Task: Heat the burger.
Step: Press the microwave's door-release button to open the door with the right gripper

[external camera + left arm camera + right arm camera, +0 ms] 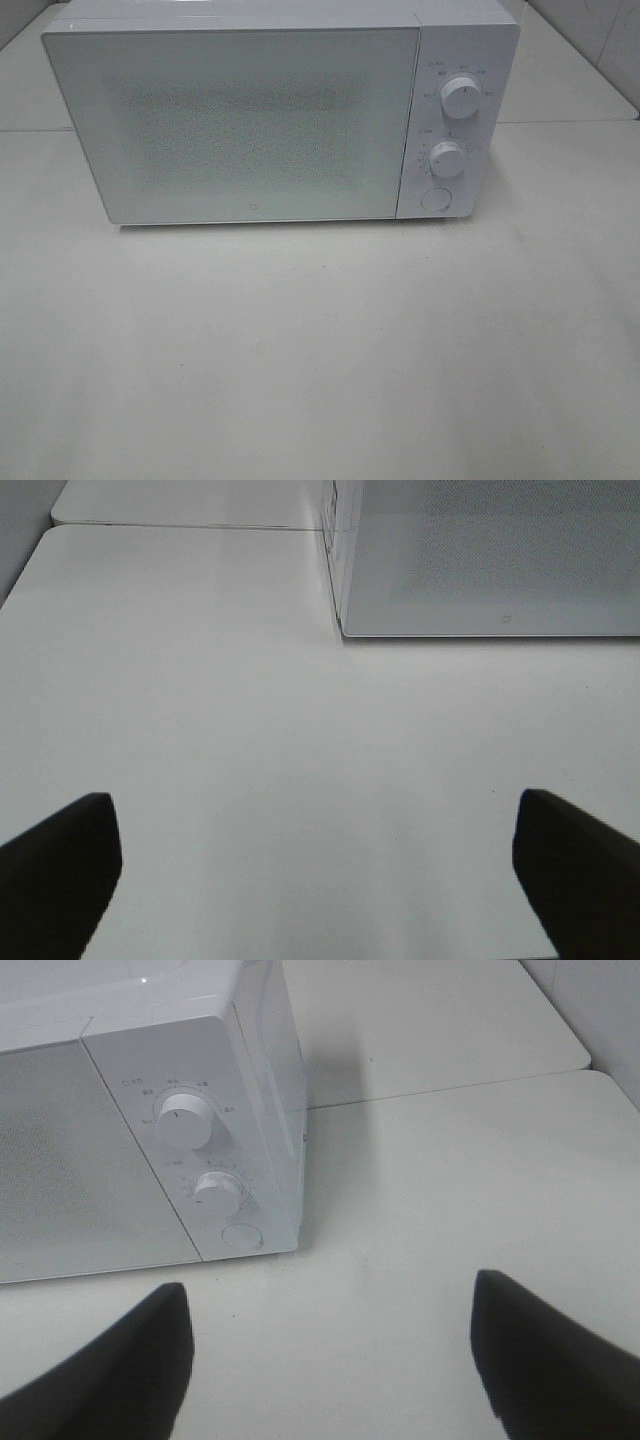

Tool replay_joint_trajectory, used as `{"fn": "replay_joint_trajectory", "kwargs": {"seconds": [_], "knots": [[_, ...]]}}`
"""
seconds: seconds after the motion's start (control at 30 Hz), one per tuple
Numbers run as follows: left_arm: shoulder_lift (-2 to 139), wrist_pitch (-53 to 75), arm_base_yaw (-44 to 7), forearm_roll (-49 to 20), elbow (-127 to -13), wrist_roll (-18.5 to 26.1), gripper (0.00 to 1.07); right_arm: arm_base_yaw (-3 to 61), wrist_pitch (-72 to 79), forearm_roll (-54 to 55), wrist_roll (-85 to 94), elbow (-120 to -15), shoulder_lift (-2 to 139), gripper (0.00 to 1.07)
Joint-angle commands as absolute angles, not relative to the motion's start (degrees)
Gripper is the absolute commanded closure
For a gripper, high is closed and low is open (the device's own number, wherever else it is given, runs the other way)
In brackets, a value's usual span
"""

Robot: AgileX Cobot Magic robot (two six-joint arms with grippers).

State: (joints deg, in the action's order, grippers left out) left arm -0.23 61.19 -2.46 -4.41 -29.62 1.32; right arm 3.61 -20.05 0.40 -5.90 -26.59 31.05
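Tiny print around the dials (pixel 461 97) on the microwave (pixel 250 120); too small to read

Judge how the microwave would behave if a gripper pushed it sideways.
The microwave is a broad, low box sitting flat on the table, so it would probably slide or resist rather than tip. Its bulk suggests it is heavy to shift. The smooth door likely gives little grip.

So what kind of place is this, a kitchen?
Maybe a pretend kitchen, more likely a test bench: there is only a white microwave with its door shut, two round knobs on its front, and a plain white table.
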Motion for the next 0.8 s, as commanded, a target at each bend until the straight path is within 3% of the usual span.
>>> {"fn": "replay_joint_trajectory", "kwargs": {"seconds": [0.03,0.17,0.23,0.27,0.3,0.33,0.4,0.43,0.5,0.8], "knots": [[-1.26,61.25,-2.35,-4.93,-29.56,1.32,0.07,3.55,-14.38,0.00,-5.61,-26.41,37.30,0.40],[-1.26,61.25,-2.35,-4.93,-29.56,1.32,0.07,3.55,-10.66,0.00,-5.67,-26.41,41.60,0.51],[-1.26,61.25,-2.35,-4.93,-29.56,1.32,0.07,3.55,-6.25,0.00,-6.65,-26.41,45.26,0.65],[-1.26,61.25,-2.35,-4.93,-29.56,1.32,0.07,3.55,-6.25,0.00,-6.65,-26.41,45.26,0.65],[-1.26,61.25,-2.35,-4.93,-29.56,1.32,0.07,3.55,-3.04,0.00,-8.02,-26.41,47.44,0.76],[-1.26,61.25,-2.35,-4.93,-29.56,1.32,0.07,3.55,-3.04,0.00,-8.02,-26.41,47.44,0.76],[-1.26,61.25,-2.35,-4.93,-29.56,1.32,0.07,3.55,0.63,0.00,-11.17,-26.41,50.82,0.92],[-1.26,61.25,-2.35,-4.93,-29.56,1.32,0.07,3.55,0.63,0.00,-11.17,-26.41,50.82,0.92],[-1.26,61.25,-2.35,-4.93,-29.56,1.32,0.07,3.55,3.09,-0.40,-14.73,-26.41,53.97,1.04],[-1.26,61.25,-2.35,-4.93,-29.56,1.32,0.07,3.55,17.48,-0.40,-31.63,-22.35,62.57,1.07]]}}
